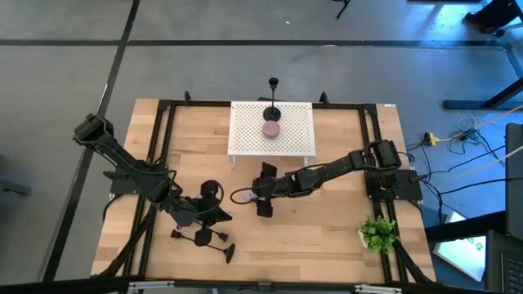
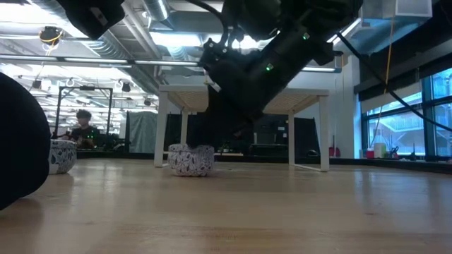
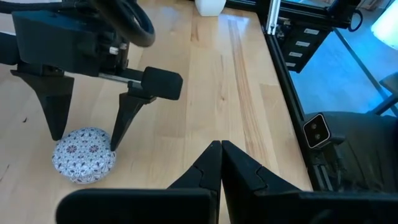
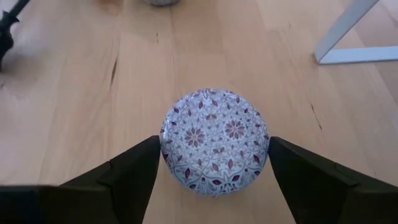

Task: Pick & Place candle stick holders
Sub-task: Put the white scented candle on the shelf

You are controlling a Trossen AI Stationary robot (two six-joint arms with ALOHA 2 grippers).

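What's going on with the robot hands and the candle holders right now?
Right gripper open, straddling round patterned ceramic bowl. Left gripper shut, empty. One slim black metal candle stick holder upright on white perforated stand; others lying near table's front.

The round dish [image 4: 215, 142] was white with a purple-blue floral mosaic pattern; table [image 4: 74, 112] pale wood grain; both arms and their fingers [image 3: 59, 112] black; perforated stand [image 1: 272, 131] white; plant [image 1: 378, 233] green
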